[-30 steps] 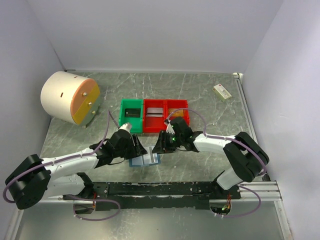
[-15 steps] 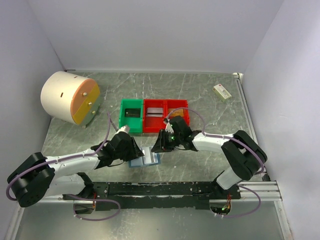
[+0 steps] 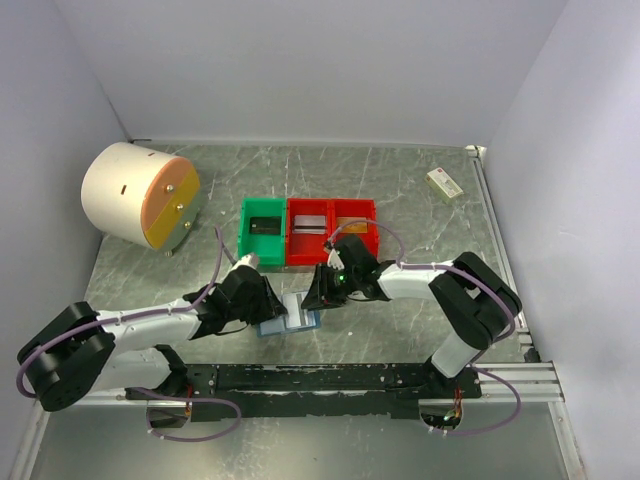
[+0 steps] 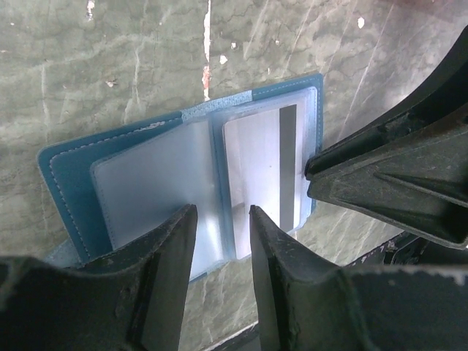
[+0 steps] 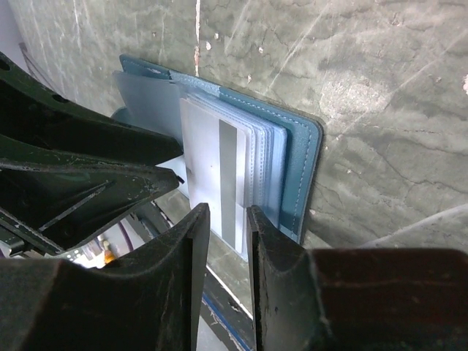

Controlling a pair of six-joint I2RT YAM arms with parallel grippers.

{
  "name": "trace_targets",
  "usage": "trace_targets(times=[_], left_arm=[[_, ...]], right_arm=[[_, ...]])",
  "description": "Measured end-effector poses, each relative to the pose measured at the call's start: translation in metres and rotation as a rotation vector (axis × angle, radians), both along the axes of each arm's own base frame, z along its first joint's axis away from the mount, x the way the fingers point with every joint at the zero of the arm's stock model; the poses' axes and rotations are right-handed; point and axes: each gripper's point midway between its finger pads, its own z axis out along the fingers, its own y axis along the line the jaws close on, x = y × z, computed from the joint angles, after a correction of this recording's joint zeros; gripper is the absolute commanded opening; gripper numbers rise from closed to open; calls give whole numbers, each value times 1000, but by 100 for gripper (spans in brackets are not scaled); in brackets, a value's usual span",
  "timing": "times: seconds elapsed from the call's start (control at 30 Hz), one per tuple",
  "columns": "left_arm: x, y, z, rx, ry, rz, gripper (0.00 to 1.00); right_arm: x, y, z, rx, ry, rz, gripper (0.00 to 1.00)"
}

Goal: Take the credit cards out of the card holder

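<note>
Near edge of the counter (image 3: 400, 180), 6 o'clock: the card holder (image 3: 290, 322) lies opened flat, just ahead of the arm bases; the left hand (image 3: 265, 300) reaches it from 9 o'clock; the right hand (image 3: 318, 290) reaches it from 3 o'clock; both hands stand close together over it.

Left wrist view: the left hand is released, fingers part-way apart, astride the near edge of the clear sleeves beside the fold; whether the pads touch the sleeves cannot be told; one credit card (image 4: 256, 161), pale with a grey stripe, sits in the sleeve of the half at 3 o'clock; the right hand's tip stands at the outer edge of that half.

Right wrist view: the right hand is released, with a narrow gap between the fingers; the near edge of the striped credit card lines up with that gap; contact cannot be told.

Farther, 12 o'clock from the card holder: a green bin (image 3: 262, 232) and red bins (image 3: 355, 235), side by side; at 10 o'clock, a white drum (image 3: 120, 185) with an orange face; at 2 o'clock, near the far corner, a small cream box (image 3: 444, 182).
</note>
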Motion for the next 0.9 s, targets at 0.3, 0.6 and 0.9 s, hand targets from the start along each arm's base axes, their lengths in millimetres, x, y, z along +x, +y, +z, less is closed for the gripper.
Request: trace_targets(times=[0.3, 0.6, 0.9], left_arm=[[1, -2, 0, -7, -4, -2, 46], [-1, 0, 2, -14, -11, -1, 46], [-1, 1, 2, -12, -10, -2, 46]], right_arm=[[7, -5, 5, -48, -32, -24, 30], [12, 5, 27, 11, -68, -6, 30], [-1, 6, 3, -6, 10, 20, 30]])
